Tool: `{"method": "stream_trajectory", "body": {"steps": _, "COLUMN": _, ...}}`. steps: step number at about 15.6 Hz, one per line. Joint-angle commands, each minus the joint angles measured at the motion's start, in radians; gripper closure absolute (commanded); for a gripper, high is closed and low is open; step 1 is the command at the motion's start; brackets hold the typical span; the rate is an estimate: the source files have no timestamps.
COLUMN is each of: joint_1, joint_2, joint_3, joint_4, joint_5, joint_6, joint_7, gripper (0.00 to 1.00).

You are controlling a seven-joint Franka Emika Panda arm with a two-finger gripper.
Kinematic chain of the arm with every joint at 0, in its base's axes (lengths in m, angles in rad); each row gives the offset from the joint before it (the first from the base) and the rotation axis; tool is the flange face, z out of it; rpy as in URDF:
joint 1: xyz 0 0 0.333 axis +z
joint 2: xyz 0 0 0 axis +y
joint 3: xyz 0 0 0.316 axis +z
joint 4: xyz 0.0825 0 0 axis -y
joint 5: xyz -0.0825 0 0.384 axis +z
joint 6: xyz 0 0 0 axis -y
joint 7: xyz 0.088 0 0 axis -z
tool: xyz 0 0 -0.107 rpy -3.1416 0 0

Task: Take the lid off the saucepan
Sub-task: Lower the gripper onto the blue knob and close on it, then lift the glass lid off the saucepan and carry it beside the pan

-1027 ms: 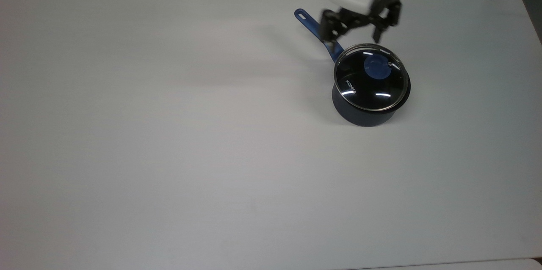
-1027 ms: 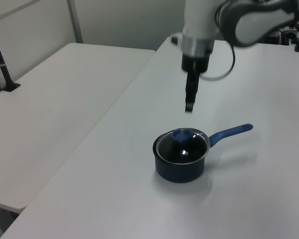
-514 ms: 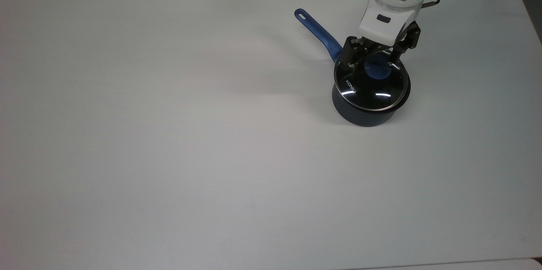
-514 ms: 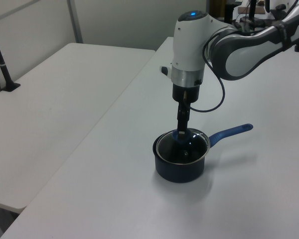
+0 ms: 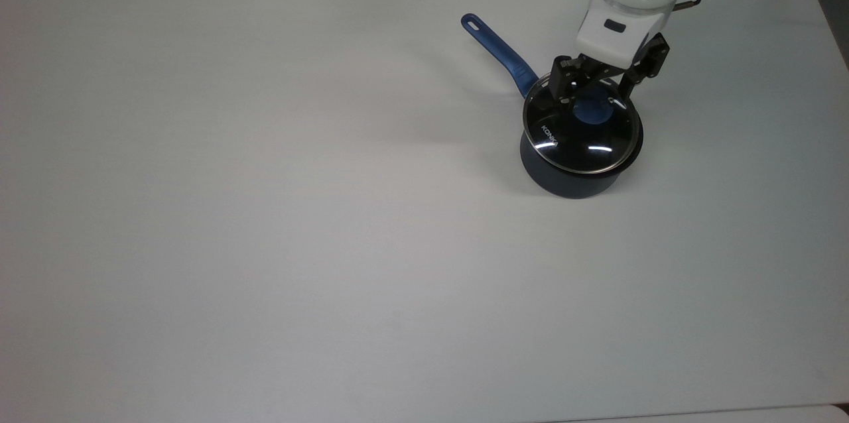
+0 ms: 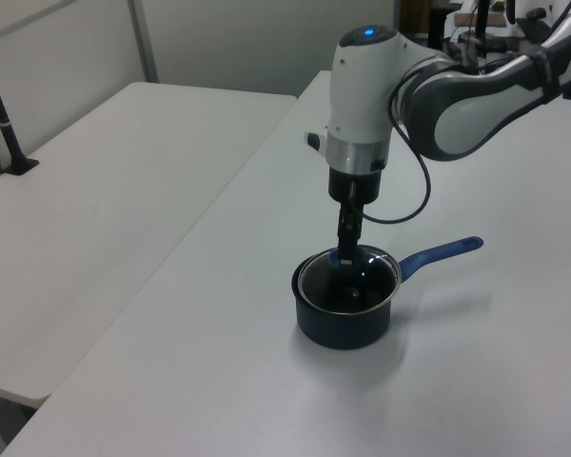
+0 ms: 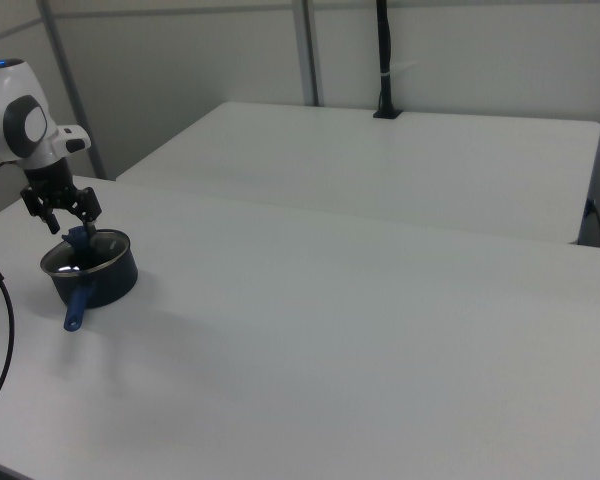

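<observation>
White tabletop [image 5: 265,211], near its far edge in the top view: dark navy saucepan [image 5: 577,174] under rigid, probably slippery, breakable glass lid [image 5: 582,129]; grasp blue knob [image 5: 592,108], gripper [image 5: 595,93] fingers apart around it.

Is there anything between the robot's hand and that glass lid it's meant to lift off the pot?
Nothing visible. The hand is right at the lid's blue knob, a finger on either side, and the white table around the saucepan is bare.

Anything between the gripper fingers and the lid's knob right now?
Nothing: in the top view the gripper straddles the lid's blue knob, fingers open either side.
</observation>
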Motion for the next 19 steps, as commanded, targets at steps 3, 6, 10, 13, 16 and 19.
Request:
{"method": "stream_trajectory", "body": {"steps": 3, "joint_1": 0.014, "joint_2": 0.005, "joint_3": -0.012, "joint_4": -0.003, "joint_5": -0.026, "joint_6": 0.017, "joint_7": 0.025, "gripper": 0.14}}
{"method": "stream_trajectory", "body": {"steps": 6, "joint_1": 0.014, "joint_2": 0.005, "joint_3": -0.013, "joint_4": -0.006, "joint_5": -0.026, "joint_6": 0.015, "joint_7": 0.025, "gripper": 0.19}}
{"method": "stream_trajectory", "body": {"steps": 10, "joint_1": 0.014, "joint_2": 0.005, "joint_3": -0.012, "joint_4": -0.008, "joint_5": -0.035, "joint_6": 0.015, "joint_7": 0.021, "gripper": 0.47}}
{"method": "stream_trajectory", "body": {"steps": 13, "joint_1": 0.008, "joint_2": 0.002, "joint_3": -0.013, "joint_4": -0.008, "joint_5": -0.035, "joint_6": 0.014, "joint_7": 0.015, "gripper": 0.59}}
{"method": "stream_trajectory", "body": {"steps": 16, "joint_1": 0.000, "joint_2": -0.013, "joint_3": -0.020, "joint_4": -0.004, "joint_5": -0.035, "joint_6": 0.003, "joint_7": 0.015, "gripper": 0.59}}
{"method": "stream_trajectory", "body": {"steps": 19, "joint_1": -0.018, "joint_2": -0.049, "joint_3": -0.026, "joint_4": -0.004, "joint_5": -0.035, "joint_6": -0.025, "joint_7": 0.013, "gripper": 0.59}}
